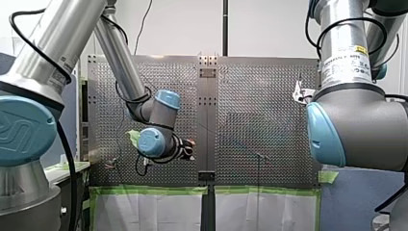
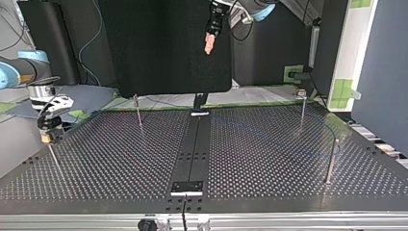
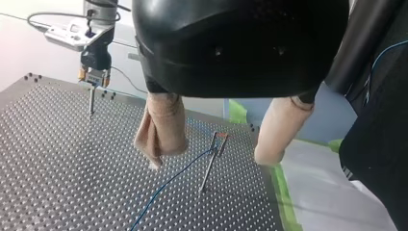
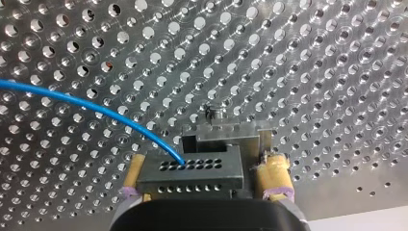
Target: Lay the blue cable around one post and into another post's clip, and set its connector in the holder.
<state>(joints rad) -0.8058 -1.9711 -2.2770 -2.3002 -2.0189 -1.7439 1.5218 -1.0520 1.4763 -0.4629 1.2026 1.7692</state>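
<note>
**Right gripper point(image 4: 202, 168) open around the connector, at the holder**

Yellow pads open around the flat sides of the black connector point(image 4: 190, 175), just before the metal holder point(image 4: 226, 137) atop a post. Rigid and light, by the look of it; best held by those sides. Blue cable point(image 4: 86, 103) thin and limp, curving off over the perforated table point(image 4: 312, 72), likely to sag and trail. Farther off, meeting a clip post point(image 3: 208, 171); whether seated in the clip, unclear. Left gripper point(image 3: 209, 159) raised well above the table, beige fingers apart and empty, pointing down.
</note>
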